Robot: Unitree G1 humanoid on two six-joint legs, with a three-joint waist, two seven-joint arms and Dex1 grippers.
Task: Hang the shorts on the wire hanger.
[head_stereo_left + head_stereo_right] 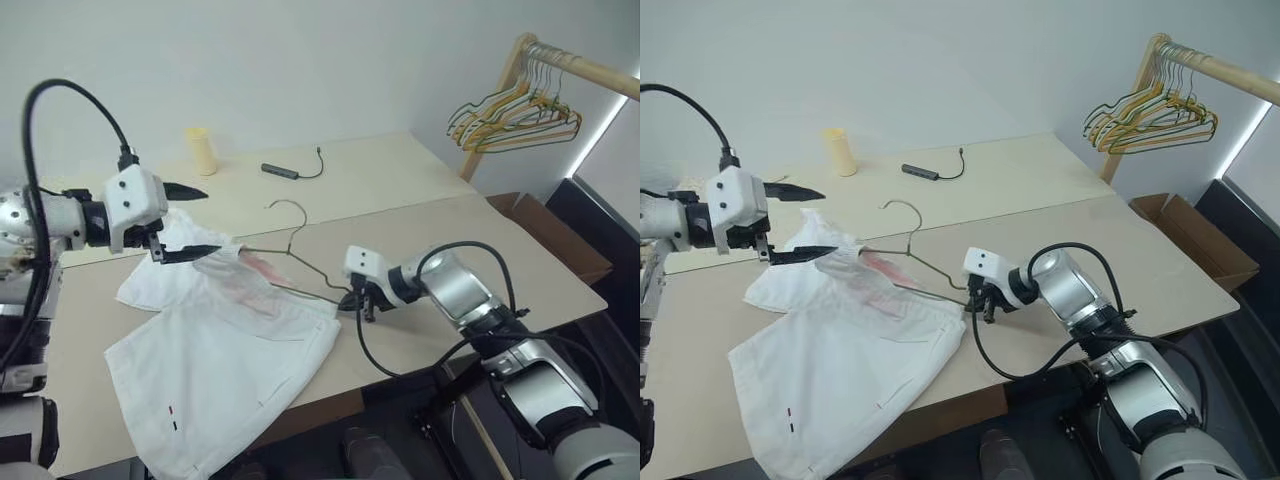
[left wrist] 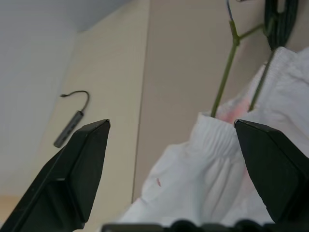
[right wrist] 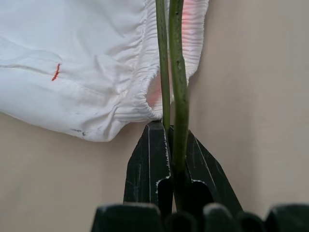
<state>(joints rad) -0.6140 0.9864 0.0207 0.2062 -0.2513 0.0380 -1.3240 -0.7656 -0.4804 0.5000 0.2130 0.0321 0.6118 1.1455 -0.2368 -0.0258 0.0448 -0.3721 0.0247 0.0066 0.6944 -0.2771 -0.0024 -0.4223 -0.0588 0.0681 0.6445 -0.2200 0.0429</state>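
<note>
The white shorts (image 1: 220, 350) lie spread on the table, their gathered waistband (image 2: 217, 137) with a pink smudge bunched up toward the left. The thin dark wire hanger (image 1: 310, 263) lies across the waist end with its hook (image 1: 292, 203) pointing to the far side; one arm of it slips under the waistband. My right gripper (image 1: 358, 300) is shut on the hanger's wire (image 3: 179, 96) at its right corner, just past the shorts' edge. Raised over the waistband, my left gripper (image 1: 212, 222) is open; its lower finger (image 1: 195, 254) is at the lifted cloth, and nothing is gripped.
A yellow cup (image 1: 201, 150) and a small grey hub with a cable (image 1: 282, 171) sit at the back of the table. A wooden rack with coloured hangers (image 1: 520, 115) stands at the far right, above a cardboard box (image 1: 555, 235). The table's front edge (image 1: 330, 400) is near the shorts.
</note>
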